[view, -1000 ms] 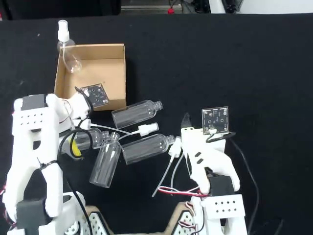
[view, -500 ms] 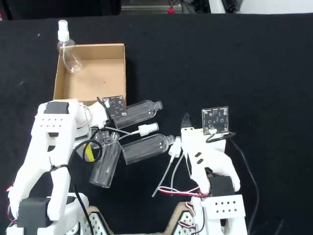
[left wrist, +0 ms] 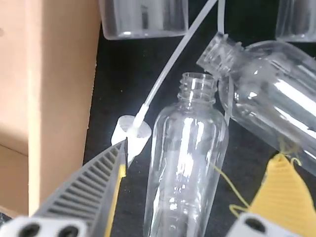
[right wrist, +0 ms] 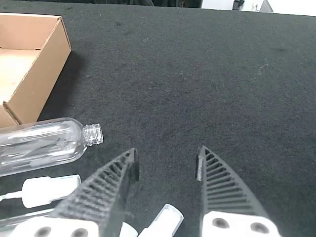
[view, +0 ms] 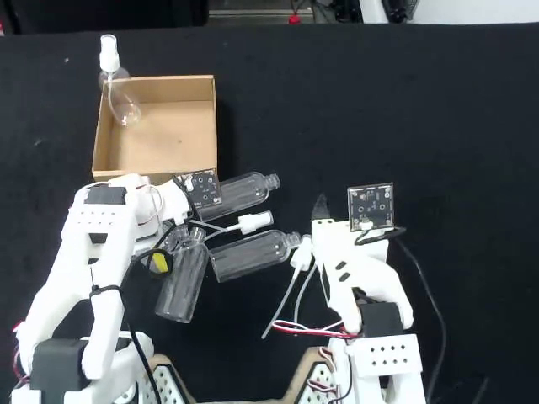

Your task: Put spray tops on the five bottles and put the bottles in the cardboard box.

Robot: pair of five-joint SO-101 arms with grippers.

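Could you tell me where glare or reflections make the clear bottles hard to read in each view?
Left wrist view: white glare streaks run along the tilted bottle, fainter ones on the centre bottle. High view: the capped bottle at the cardboard box corner blends into the cardboard. Right wrist view: the lying bottle shows soft highlights.

I see a black, felt-like surface [right wrist: 207, 69] stretching ahead of my right hand [right wrist: 165, 154] and off to both sides of it. Well beyond the hand, past the surface's far edge, sits a small red object [view: 295, 17].
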